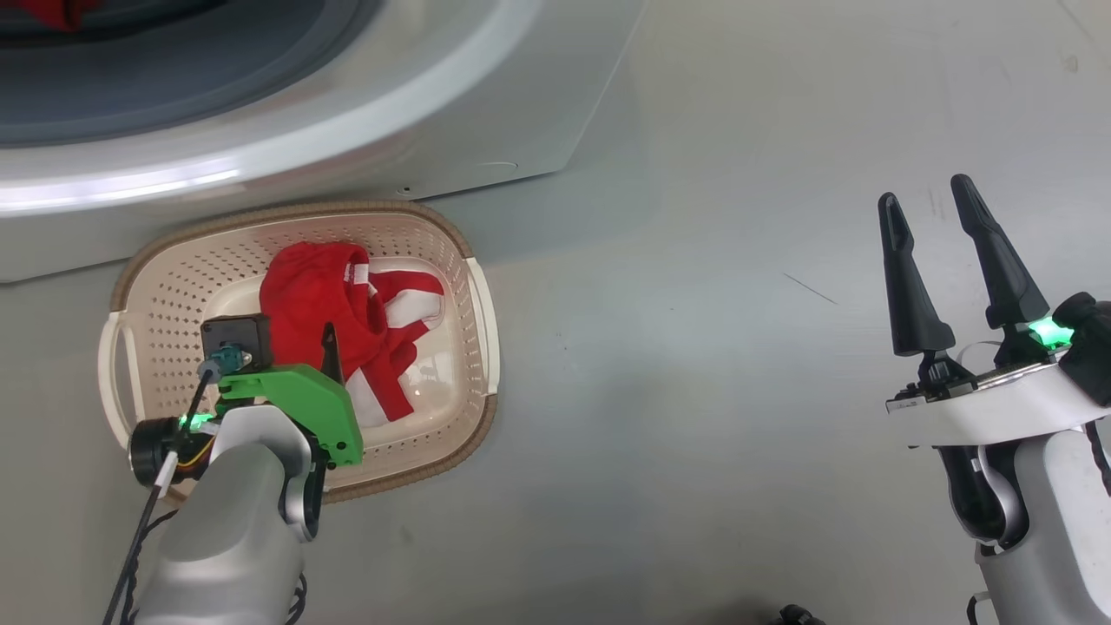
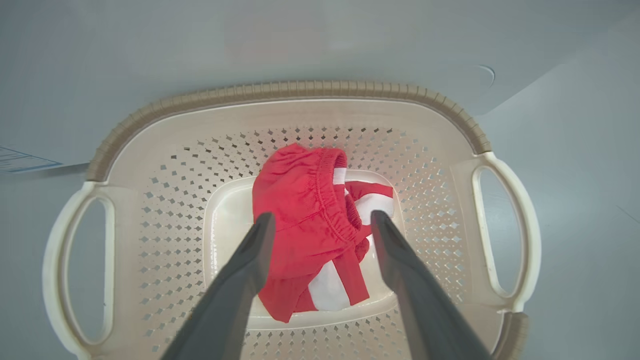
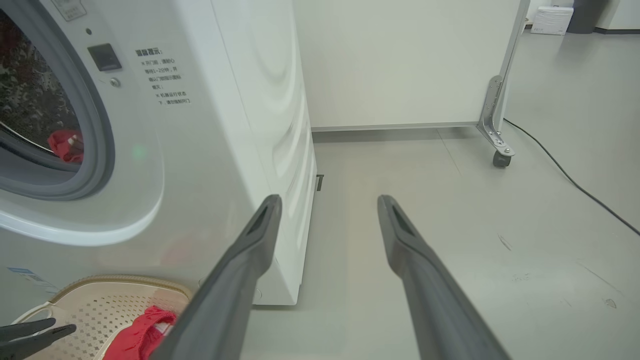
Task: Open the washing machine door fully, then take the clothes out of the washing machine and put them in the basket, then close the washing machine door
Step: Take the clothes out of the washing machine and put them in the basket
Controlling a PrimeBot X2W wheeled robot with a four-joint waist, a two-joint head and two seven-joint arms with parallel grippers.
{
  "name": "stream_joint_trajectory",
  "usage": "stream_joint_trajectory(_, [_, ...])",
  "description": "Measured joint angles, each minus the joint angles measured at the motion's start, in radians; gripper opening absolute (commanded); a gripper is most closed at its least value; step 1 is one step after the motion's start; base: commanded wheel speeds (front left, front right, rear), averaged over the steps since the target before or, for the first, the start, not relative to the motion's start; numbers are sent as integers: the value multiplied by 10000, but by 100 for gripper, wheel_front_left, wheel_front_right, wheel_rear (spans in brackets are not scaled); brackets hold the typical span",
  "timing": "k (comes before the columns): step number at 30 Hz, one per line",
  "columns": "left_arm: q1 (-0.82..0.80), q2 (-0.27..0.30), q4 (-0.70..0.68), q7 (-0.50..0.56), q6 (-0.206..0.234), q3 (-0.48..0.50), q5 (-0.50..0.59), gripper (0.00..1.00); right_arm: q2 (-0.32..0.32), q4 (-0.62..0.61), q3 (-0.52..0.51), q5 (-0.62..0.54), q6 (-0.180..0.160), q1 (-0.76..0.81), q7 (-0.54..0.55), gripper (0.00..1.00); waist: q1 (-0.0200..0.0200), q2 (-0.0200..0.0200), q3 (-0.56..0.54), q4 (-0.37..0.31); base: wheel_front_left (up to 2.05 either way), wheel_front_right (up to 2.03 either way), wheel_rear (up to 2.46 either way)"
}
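We see one cream basket (image 1: 286,213) at the lower left of the head view, below one white washing machine (image 1: 347,113); one red-and-white garment (image 2: 300,200) lies inside the basket. There are two end effectors. The left end effector (image 2: 321,216) hangs over that garment and the right end effector (image 1: 924,193) stands at right, both spread and empty. The right wrist view's left edge shows a second red garment (image 3: 65,145) in the drum (image 3: 30,100).

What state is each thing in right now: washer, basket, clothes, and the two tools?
Washing machine: front opening uncovered.
Basket: on the floor, holding one garment.
Red garment: crumpled in the basket.
Other red garment: inside the washing machine.
Left tool: open, empty, above basket.
Right tool: open, empty, over floor.
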Motion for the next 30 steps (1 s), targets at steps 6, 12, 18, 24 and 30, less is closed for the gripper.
stream_joint_trajectory(6, [40, -12, 0, -993, 0, -65, -12, 100, -2, 211, 81, -56, 0, 8, -2, 100, 0, 0, -395, 114, 0, 0, 0])
stream_joint_trajectory(12, [488, -33, -148, -1381, 0, -157, -272, 100, -31, 387, 27, -159, 0, 183, 0, 100, 0, 0, -896, 277, 0, 0, 0])
stream_joint_trajectory(18, [889, -33, -681, -1471, 0, -188, -395, 100, -50, 533, 27, -272, 0, 473, -2, 100, 0, 0, -1387, 467, 0, 0, 0])
stream_joint_trajectory(24, [1260, -36, -1737, -1467, 0, -165, -364, 100, -69, 652, 6, -437, 0, 904, 0, 100, 0, 0, -2018, 753, 0, 0, 0])
stream_joint_trajectory(30, [1636, -40, -3237, -1467, 0, 407, 245, 100, -35, 757, -52, -604, 0, 1202, 0, 100, 0, 0, -2699, 1034, 0, 0, 0])
